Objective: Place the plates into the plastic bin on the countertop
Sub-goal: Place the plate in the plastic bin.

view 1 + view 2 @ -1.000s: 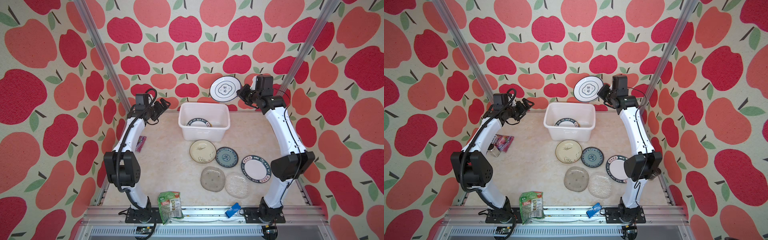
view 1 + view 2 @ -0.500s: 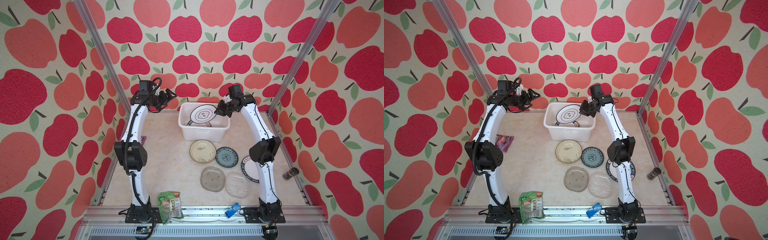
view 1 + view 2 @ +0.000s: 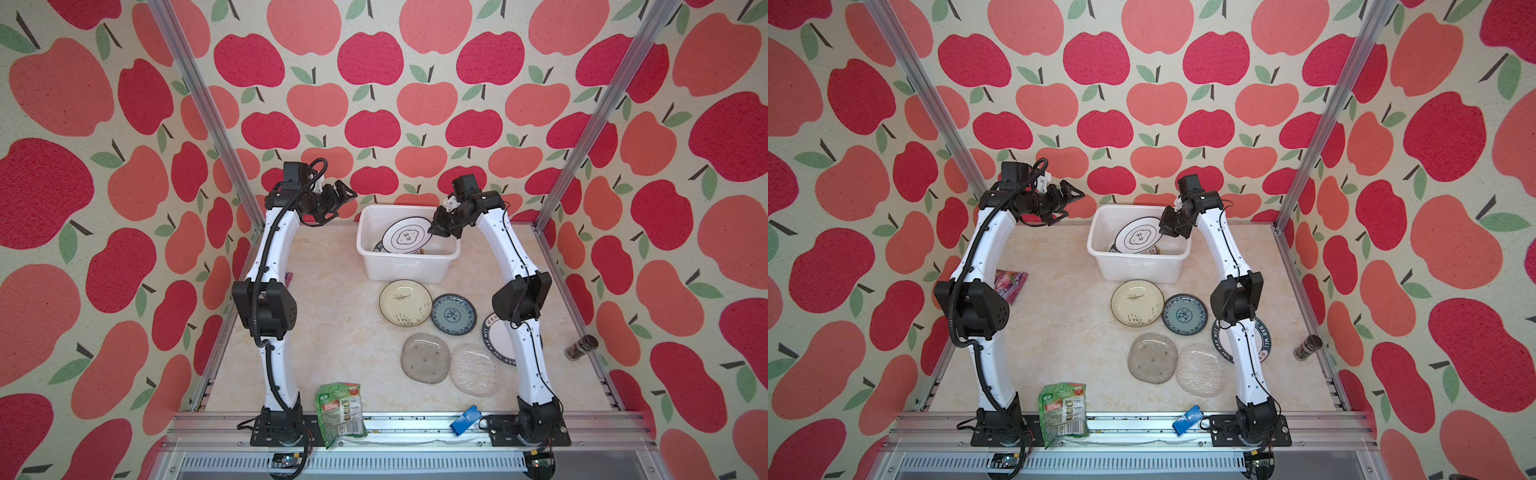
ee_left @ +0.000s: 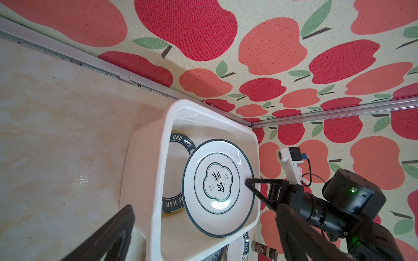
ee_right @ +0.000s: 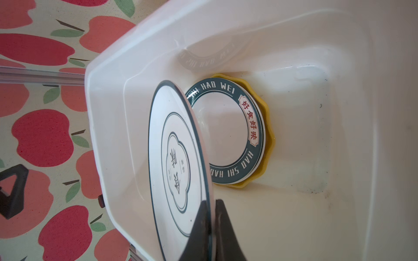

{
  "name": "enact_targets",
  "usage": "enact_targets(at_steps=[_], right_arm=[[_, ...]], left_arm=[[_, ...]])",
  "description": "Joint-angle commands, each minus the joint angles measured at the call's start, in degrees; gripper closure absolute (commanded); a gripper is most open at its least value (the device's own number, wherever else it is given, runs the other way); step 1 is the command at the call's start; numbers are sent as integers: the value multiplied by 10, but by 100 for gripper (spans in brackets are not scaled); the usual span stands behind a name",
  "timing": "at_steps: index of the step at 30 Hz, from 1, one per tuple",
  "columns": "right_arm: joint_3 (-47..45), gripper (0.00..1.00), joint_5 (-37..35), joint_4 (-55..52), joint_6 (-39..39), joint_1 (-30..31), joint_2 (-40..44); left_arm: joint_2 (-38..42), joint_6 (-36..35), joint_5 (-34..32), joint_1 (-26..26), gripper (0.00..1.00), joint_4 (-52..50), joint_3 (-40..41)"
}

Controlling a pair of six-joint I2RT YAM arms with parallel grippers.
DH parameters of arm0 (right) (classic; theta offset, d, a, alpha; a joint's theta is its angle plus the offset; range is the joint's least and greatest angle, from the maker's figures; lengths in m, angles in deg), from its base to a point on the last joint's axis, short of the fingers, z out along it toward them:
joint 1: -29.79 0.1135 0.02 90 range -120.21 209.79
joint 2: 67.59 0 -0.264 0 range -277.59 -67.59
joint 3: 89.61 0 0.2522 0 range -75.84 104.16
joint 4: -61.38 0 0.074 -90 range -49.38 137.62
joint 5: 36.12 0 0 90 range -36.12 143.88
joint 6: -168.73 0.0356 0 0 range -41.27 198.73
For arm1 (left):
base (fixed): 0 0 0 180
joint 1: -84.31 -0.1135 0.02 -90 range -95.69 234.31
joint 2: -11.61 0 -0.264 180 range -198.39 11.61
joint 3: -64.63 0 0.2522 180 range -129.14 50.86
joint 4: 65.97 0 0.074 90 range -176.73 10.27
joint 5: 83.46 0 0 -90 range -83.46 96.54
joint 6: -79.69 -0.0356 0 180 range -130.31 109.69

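Right wrist view showed the right gripper point(image 5: 211, 201) with its jaws pinching the edge of the thin-rimmed white plate point(image 5: 176, 158), one finger on each face. An edge grip of that kind let the plate hang steeply tilted, so it could pass inside the plastic bin point(image 5: 108, 113) without catching the rolled rim. The plate was inside the bin's opening, above the bottom and not lying flat. Beneath it a lettered plate point(image 5: 221, 126) rested on a yellow scalloped plate point(image 5: 269, 135), both flat on the bin floor. Whether the hanging plate's lower edge touched that stack could not be told.

In a top view the left gripper point(image 3: 338, 203) hovered beside the bin's far corner, jaws spread and empty, probably held aside to leave the right arm room.

On the countertop point(image 3: 324, 332), near the bin's front wall, lay a cream plate point(image 3: 405, 302) and a blue patterned plate point(image 3: 453, 313), with a grey glass plate point(image 3: 425, 358) and a clear glass plate point(image 3: 474, 370) closer to the front rail. A second lettered plate point(image 3: 496, 338) lay partly hidden behind the right arm.

Judging by this, the release was next. Lowering the tilt first would likely soften the drop onto the stack.
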Motion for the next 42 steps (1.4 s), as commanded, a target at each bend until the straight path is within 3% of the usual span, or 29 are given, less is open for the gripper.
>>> enact_targets(at_steps=[1, 10, 18, 34, 38, 42], right_arm=[[20, 100, -3, -21, -22, 8, -19], [28, 100, -16, -18, -9, 14, -53], [31, 77, -12, -32, 8, 36, -73], [13, 71, -89, -79, 11, -13, -22], [26, 69, -73, -66, 10, -29, -11], [32, 66, 6, 10, 18, -36, 5]], left_arm=[[-12, -1, -8, 1, 0, -1, -13], [-17, 19, 3, 1, 0, 38, 6], [-23, 20, 0, -8, 0, 24, 1], [-49, 31, 0, -10, 0, 32, -16], [-56, 35, -1, -7, 0, 34, -21], [-58, 36, -6, -4, 0, 37, -27]])
